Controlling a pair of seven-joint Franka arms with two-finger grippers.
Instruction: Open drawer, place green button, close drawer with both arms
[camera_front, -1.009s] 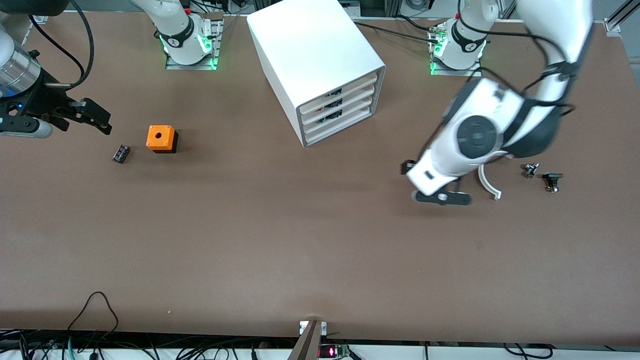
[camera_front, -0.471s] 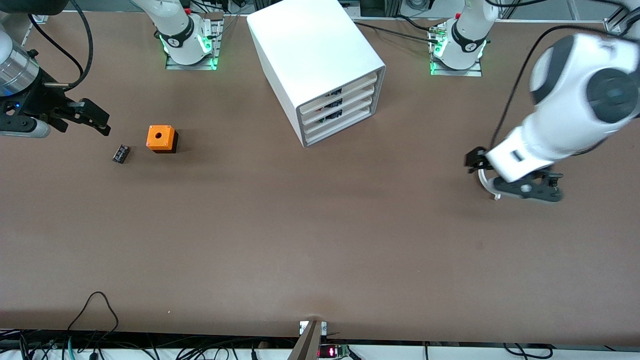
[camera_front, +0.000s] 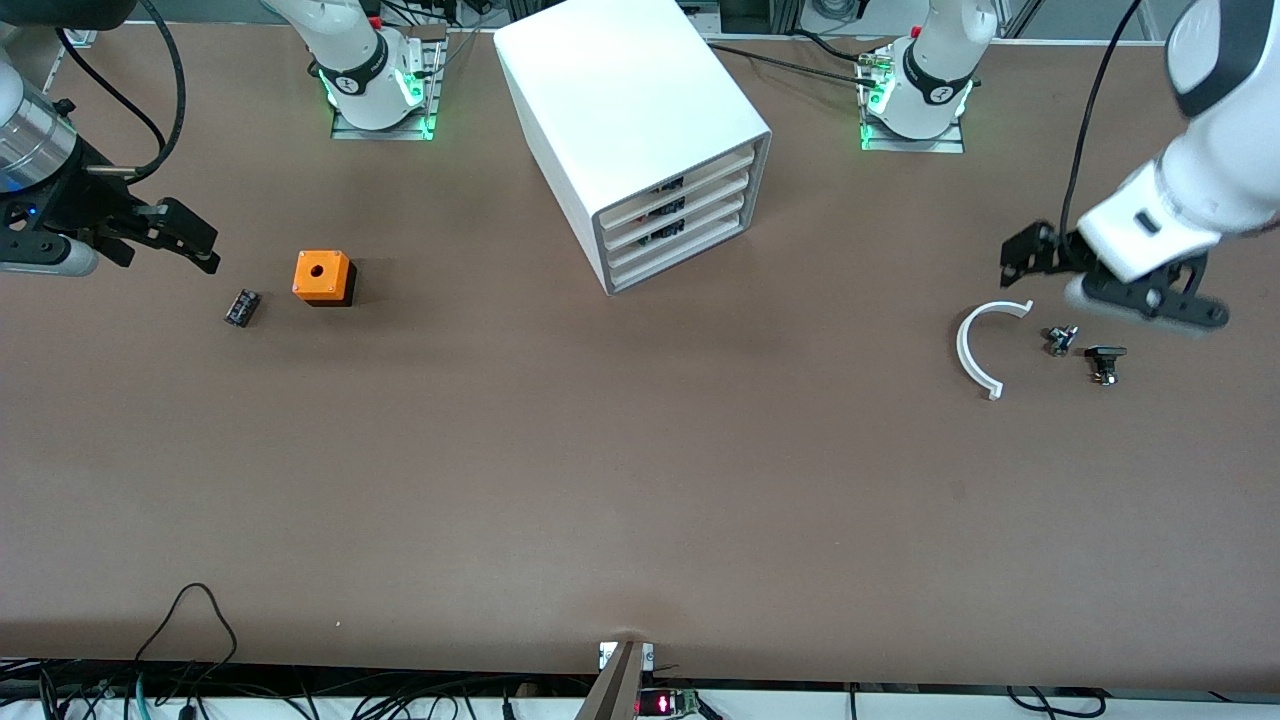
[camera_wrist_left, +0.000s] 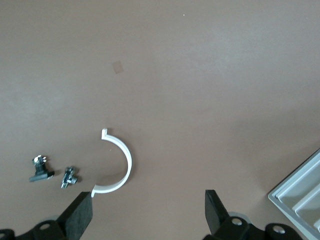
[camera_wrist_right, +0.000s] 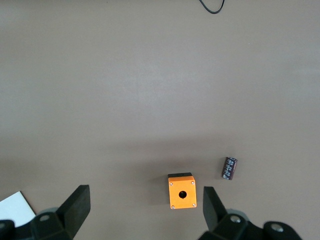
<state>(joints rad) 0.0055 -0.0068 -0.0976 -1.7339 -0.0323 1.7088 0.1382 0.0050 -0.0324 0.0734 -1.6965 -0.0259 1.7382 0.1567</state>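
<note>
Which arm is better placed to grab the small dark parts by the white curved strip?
Left: the left hand, open, hovers beside the small dark parts; the right hand waits by the orange holed cube.

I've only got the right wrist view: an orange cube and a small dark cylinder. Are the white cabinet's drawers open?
Observer: No, all four white plastic drawers of the white boxy cabinet look shut.
Operator: Where's the left gripper?
Observer: The left gripper hangs open over the brown table at the left arm's end, close to a white curved plastic strip.
Operator: Anything beside that strip?
Observer: Two small dark parts, lying apart from it; no green cap shows on either.
</note>
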